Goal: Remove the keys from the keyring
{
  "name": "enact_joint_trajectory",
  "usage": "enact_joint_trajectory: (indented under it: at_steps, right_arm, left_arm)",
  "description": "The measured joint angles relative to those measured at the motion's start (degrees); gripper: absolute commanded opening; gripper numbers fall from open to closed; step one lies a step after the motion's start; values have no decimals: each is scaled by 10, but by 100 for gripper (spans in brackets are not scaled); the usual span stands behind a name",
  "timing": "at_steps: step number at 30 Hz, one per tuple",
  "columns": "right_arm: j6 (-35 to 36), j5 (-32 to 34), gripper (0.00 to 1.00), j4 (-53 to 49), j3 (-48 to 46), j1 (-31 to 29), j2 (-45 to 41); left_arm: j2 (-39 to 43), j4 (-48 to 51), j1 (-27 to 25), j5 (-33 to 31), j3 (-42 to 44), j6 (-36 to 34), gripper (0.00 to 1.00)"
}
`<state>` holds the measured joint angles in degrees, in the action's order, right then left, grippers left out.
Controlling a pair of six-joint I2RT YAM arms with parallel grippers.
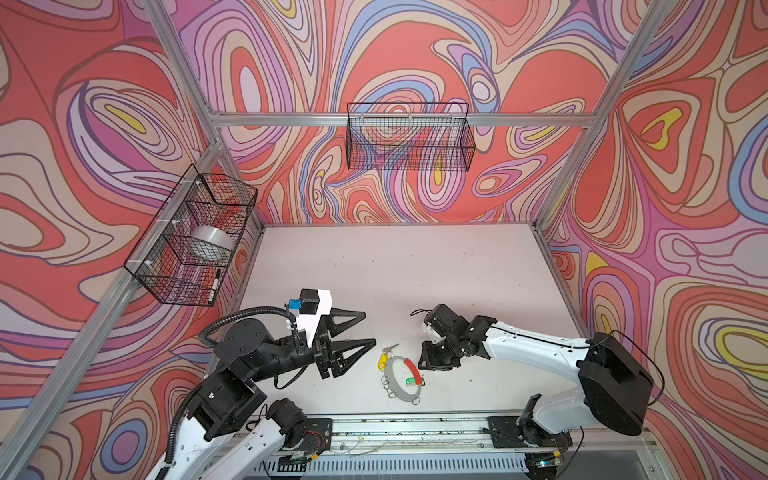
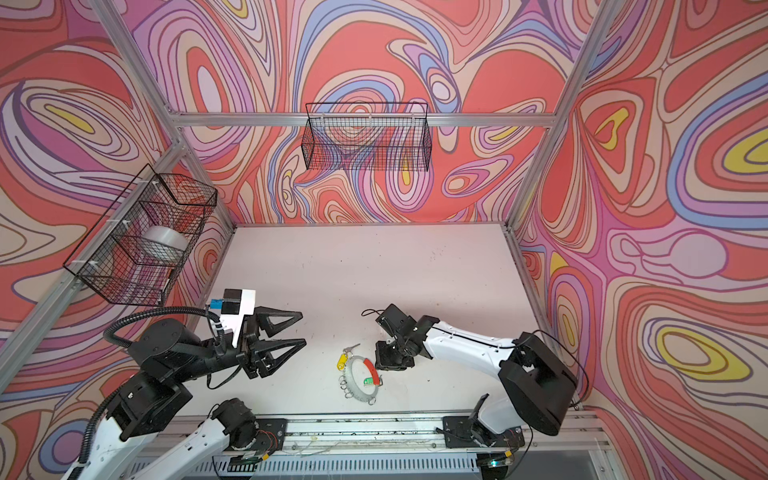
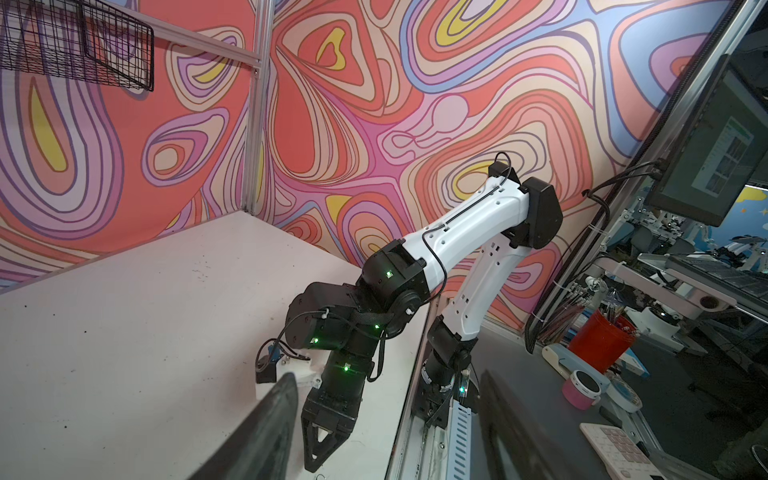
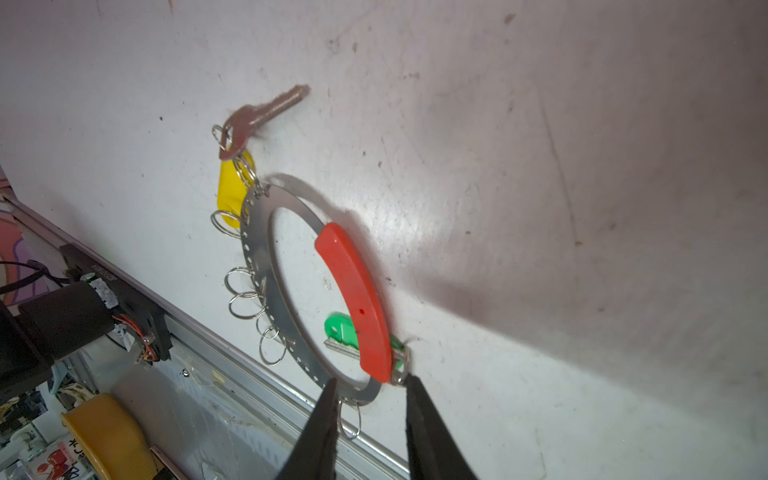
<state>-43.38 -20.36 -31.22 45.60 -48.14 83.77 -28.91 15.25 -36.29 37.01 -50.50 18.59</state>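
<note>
The keyring [image 4: 257, 249], a flat grey ring with a red curved segment [image 4: 353, 291], lies flat near the table's front edge, seen in both top views [image 1: 402, 380] [image 2: 361, 380]. A silver key [image 4: 262, 116] with a yellow tag [image 4: 230, 189] hangs off its far side. A green-tagged key [image 4: 340, 330] lies partly under the red segment. My right gripper [image 4: 371, 384] points down with its jaws apart, just to the right of the red segment. My left gripper [image 1: 365, 330] hovers open and empty to the left of the keyring.
Several empty split rings [image 4: 241, 291] line the keyring's edge. A wire basket [image 1: 195, 241] holding a tape roll hangs on the left wall, and another basket [image 1: 409, 137] on the back wall. An aluminium rail [image 1: 407, 432] runs along the front of the white table [image 1: 395, 270].
</note>
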Motion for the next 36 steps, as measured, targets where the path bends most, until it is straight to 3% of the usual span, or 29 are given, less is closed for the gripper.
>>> enact_joint_trajectory:
  at_steps: [9, 13, 21, 27, 36]
  right_arm:
    - [-18, -22, 18, 21, -21, -11, 31]
    - [-22, -21, 11, 24, -22, -11, 34]
    - [-28, -21, 15, 38, -33, -11, 42]
    - [-28, -19, 0, 37, -33, -11, 42]
    - [-19, 43, 0, -23, -15, -2, 5]
  left_arm:
    - [0, 9, 0, 0, 0, -6, 68]
    - [0, 13, 0, 0, 0, -6, 68]
    - [0, 16, 0, -1, 0, -8, 68]
    - [1, 17, 0, -2, 0, -10, 68]
    - [8, 18, 0, -7, 0, -10, 68]
